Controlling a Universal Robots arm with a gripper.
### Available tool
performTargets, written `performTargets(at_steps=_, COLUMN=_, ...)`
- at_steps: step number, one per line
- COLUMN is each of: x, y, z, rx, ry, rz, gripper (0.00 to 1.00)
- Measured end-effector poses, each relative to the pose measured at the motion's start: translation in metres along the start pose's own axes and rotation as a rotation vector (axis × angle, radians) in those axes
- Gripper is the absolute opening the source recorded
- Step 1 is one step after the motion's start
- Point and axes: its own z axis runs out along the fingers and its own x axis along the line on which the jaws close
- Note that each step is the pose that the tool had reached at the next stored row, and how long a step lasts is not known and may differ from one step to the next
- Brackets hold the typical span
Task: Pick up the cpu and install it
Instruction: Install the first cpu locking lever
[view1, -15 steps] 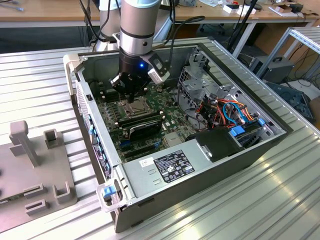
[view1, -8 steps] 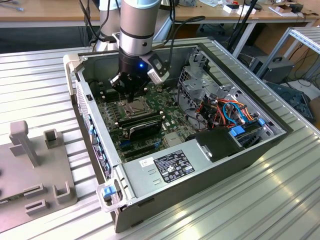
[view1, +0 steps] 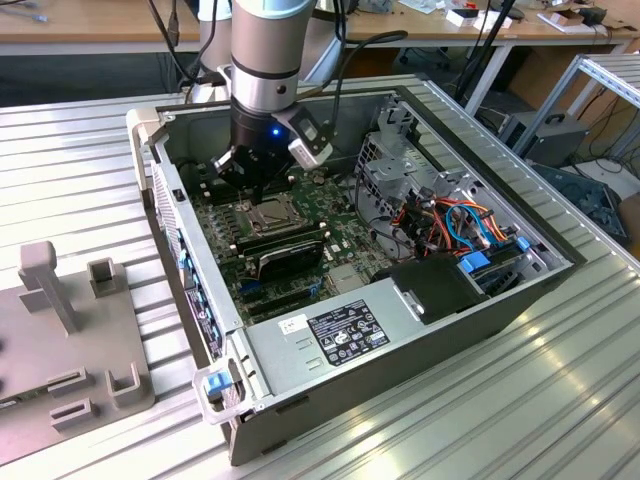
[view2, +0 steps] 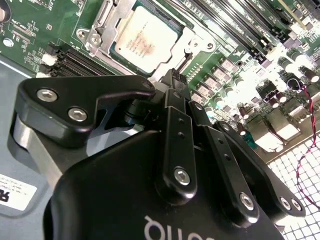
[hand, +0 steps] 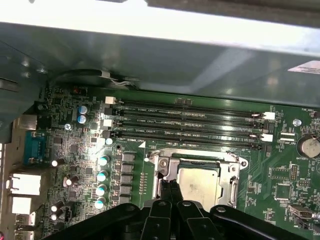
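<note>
The cpu (view2: 145, 40) is a small silver-grey square lying flat inside the metal socket frame (view2: 95, 37) on the green motherboard. It also shows in the first wrist view, cpu (hand: 197, 182), and in the exterior view, cpu (view1: 272, 212). My gripper (view2: 172, 77) hovers just beside the socket's edge, its two black fingers pressed together with nothing between them. In the first wrist view the gripper (hand: 168, 187) points at the frame's side, next to the chip. The gripper (view1: 250, 192) hangs inside the open computer case.
Long black memory slots (hand: 190, 122) run beside the socket. A metal drive cage (view1: 400, 170) with coloured cables and a power supply (view1: 330, 335) crowd the case at the exterior view's right. A grey fixture (view1: 60, 340) stands on the ribbed table at the exterior view's left.
</note>
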Motion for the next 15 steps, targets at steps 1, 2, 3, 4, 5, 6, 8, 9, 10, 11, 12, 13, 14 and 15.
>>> performTargets(at_steps=1, x=0.0013, y=0.0001, z=0.0, rx=0.0001, ry=-0.0025, rz=0.0, gripper=0.11)
performTargets(at_steps=2, x=0.0017, y=0.0002, z=0.0, rx=0.0003, ry=-0.0037, rz=0.0, gripper=0.11)
performTargets(at_steps=3, x=0.0017, y=0.0002, z=0.0, rx=0.0002, ry=-0.0037, rz=0.0, gripper=0.11)
performTargets(at_steps=4, x=0.0017, y=0.0002, z=0.0, rx=0.0002, ry=-0.0037, rz=0.0, gripper=0.11)
performTargets(at_steps=5, x=0.0017, y=0.0002, z=0.0, rx=0.0002, ry=-0.0037, rz=0.0, gripper=0.11)
performTargets(at_steps=6, x=0.0018, y=0.0001, z=-0.0001, rx=0.0002, ry=-0.0037, rz=0.0, gripper=0.11)
performTargets(at_steps=8, x=0.0018, y=0.0007, z=-0.0016, rx=0.0043, ry=-0.0033, rz=0.0, gripper=0.11)
performTargets(at_steps=9, x=0.0016, y=0.0007, z=-0.0029, rx=0.0054, ry=-0.0031, rz=0.0, gripper=0.11)
performTargets(at_steps=10, x=0.0015, y=0.0008, z=-0.0038, rx=0.0058, ry=-0.0032, rz=0.0, gripper=0.11)
performTargets(at_steps=11, x=0.0015, y=0.0008, z=-0.0058, rx=0.0064, ry=-0.0033, rz=0.0, gripper=0.11)
performTargets(at_steps=12, x=0.0015, y=0.0008, z=-0.007, rx=0.0077, ry=-0.0031, rz=0.0, gripper=0.11)
performTargets(at_steps=13, x=0.0014, y=0.0009, z=-0.0076, rx=0.009, ry=-0.003, rz=0.0, gripper=0.11)
performTargets(at_steps=14, x=0.0014, y=0.0009, z=-0.0076, rx=0.0091, ry=-0.0031, rz=0.0, gripper=0.11)
performTargets(at_steps=15, x=0.0014, y=0.0009, z=-0.0076, rx=0.0093, ry=-0.0031, rz=0.0, gripper=0.11)
